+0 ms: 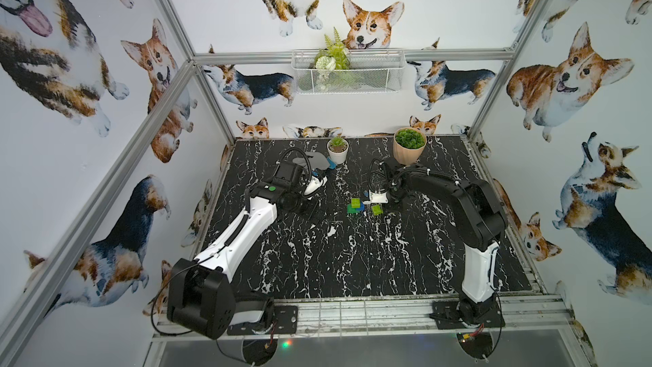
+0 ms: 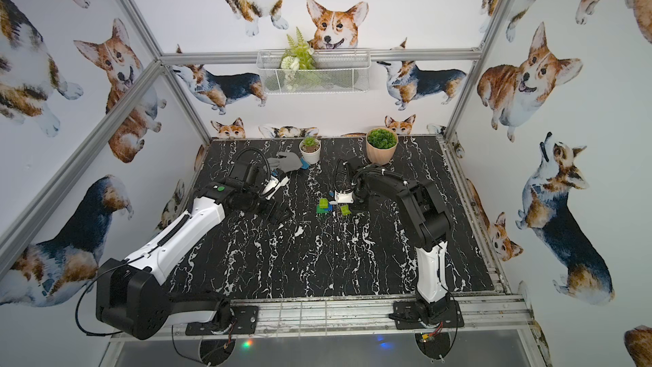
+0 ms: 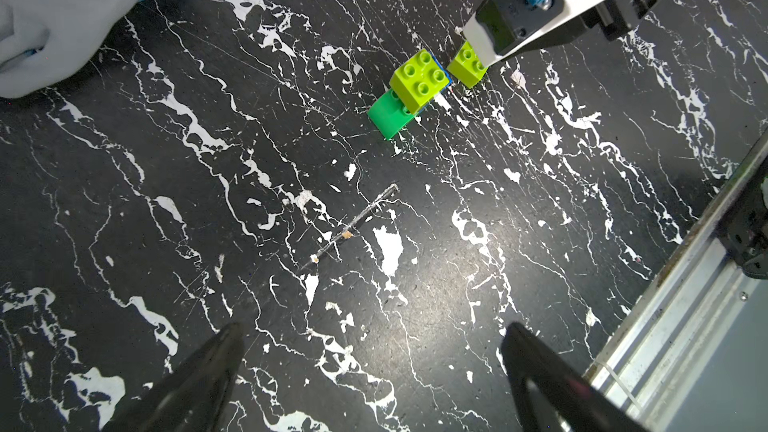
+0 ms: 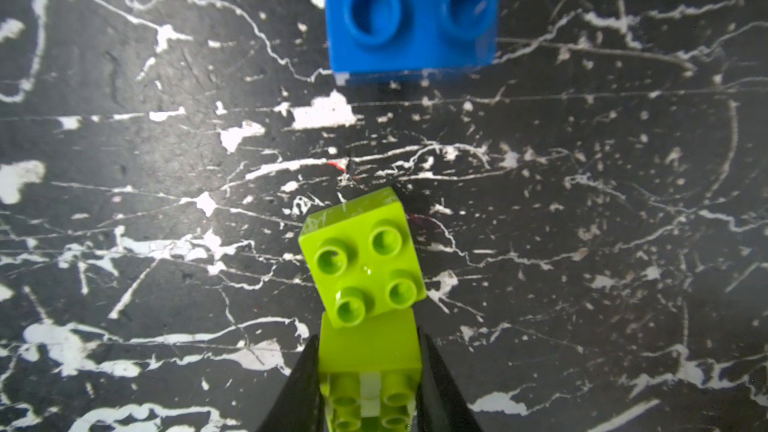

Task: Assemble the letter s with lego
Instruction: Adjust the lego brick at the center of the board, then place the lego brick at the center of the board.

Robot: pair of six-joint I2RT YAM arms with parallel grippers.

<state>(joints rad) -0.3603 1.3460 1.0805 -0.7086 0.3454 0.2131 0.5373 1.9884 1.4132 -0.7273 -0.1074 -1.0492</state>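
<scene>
Letter s part-built on bench: lime-green studded plastic brick sits on blue brick and darker green brick; second lime brick loose nearby; right end effector clamped on third lime brick; left end effector spread apart, empty; two bricks likely left.

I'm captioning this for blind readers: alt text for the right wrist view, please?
The right pincer grips a lime brick over a black marbled table. A second lime brick, studs up, lies just past its tips, and a blue brick sits farther off, cut by the frame's edge.
</scene>
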